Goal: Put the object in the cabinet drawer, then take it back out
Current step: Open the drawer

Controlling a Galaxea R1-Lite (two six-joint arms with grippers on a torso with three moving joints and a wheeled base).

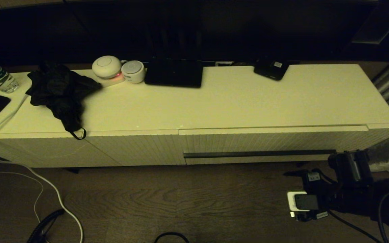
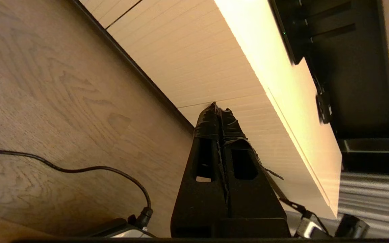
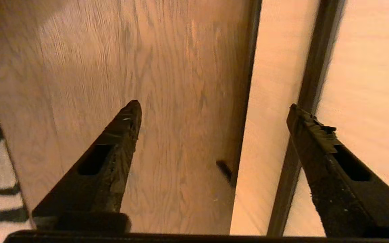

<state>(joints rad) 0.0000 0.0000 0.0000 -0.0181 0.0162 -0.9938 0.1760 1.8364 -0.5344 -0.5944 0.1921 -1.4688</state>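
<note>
The drawer [image 1: 275, 143] is closed. Its long dark handle [image 1: 258, 154] runs left to right, just left of the right gripper [image 3: 214, 111], whose fingers are apart. No small bottle shows.

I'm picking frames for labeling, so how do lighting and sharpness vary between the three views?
Head view: dim, with a yellow-green cast; the cabinet top is lit but the background is almost black. Left wrist view: the cabinet's upper edge glares bright, and the shut left end effector is a dark silhouette. Right wrist view: warm orange, softly blurred, with the right end effector open beside the handle strip.
</note>
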